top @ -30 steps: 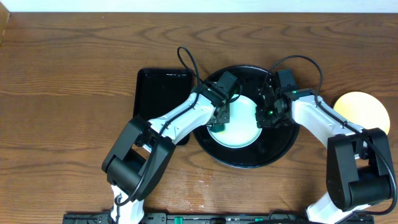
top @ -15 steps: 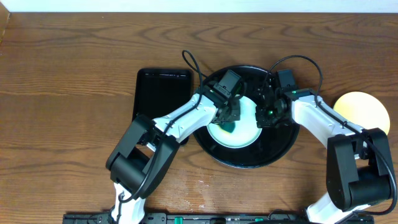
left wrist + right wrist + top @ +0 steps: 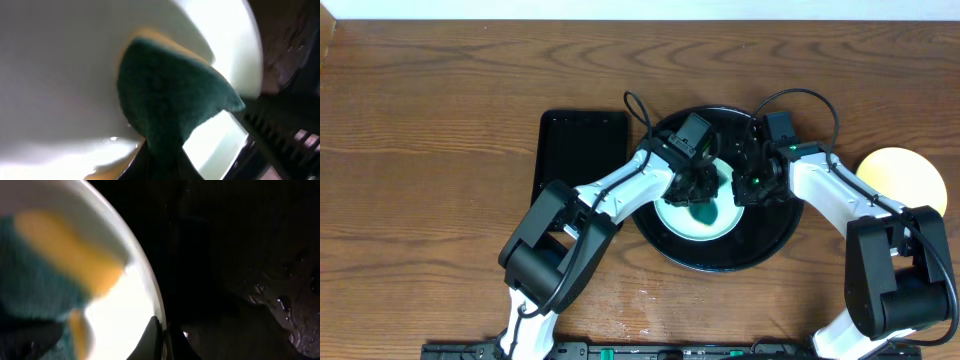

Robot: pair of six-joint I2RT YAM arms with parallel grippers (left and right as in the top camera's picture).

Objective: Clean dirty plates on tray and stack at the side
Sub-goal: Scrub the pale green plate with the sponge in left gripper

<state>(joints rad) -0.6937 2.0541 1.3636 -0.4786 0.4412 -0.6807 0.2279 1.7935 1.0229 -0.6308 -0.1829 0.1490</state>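
Note:
A pale mint-white plate (image 3: 695, 222) lies in the round black tray (image 3: 760, 245). My left gripper (image 3: 698, 188) is shut on a green and yellow sponge (image 3: 702, 210) and presses it on the plate; the sponge (image 3: 170, 100) fills the left wrist view over the plate (image 3: 60, 75). My right gripper (image 3: 745, 185) is shut on the plate's right rim (image 3: 145, 287), one finger inside and one outside. A pale yellow plate (image 3: 905, 175) lies on the table at the right, outside the tray. A third plate is not visible.
A smaller rectangular black tray (image 3: 575, 150) lies just left of the round tray, partly under my left arm. The brown wooden table (image 3: 430, 150) surrounds everything. Cables loop above both wrists.
My left gripper has slid the sponge to the right across the plate, toward the right gripper. My right gripper has held still on the plate's rim.

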